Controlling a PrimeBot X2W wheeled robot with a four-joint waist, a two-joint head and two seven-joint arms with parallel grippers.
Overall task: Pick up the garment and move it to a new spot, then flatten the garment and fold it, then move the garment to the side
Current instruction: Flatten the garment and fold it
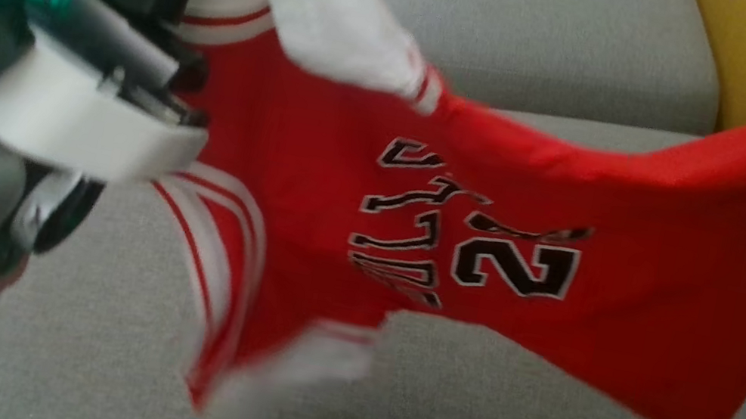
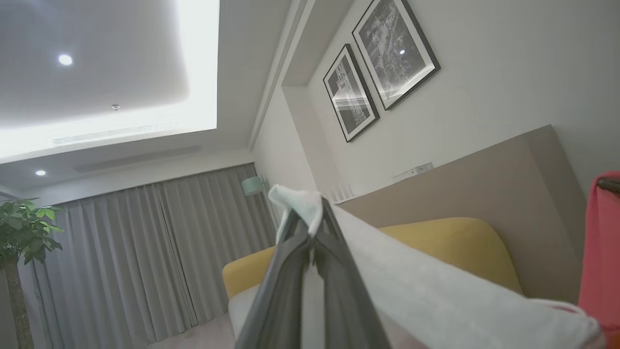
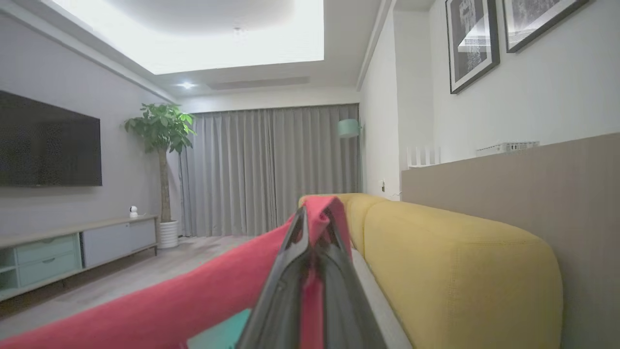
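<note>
The grey-seated sofa with a padded yellow back [image 3: 460, 261] was the place of work, and the garment was not lying on its seat [image 1: 562, 51]. The red basketball jersey with white sleeves, white-striped trim and black lettering [image 1: 557, 296] hung in the air above that seat, stretched sideways between the two arms, with its lower edge dangling. Whether it brushed the cushion could not be told (the head view was blurred). The left arm's fingers [image 2: 286, 261] were pressed together on a fold of the white cloth, and the right arm's fingers [image 3: 286, 271] were pinched shut on a ridge of the red cloth. As a judgement, the pick-up looked done and the carry to a new spot looked to be the step in hand. Setting the jersey down, flattening it, folding it and moving it aside all appeared left to do, so the task seemed to be in its early part. By count there was one sofa, one jersey, and two pairs of fingers, each gripping that single jersey.
</note>
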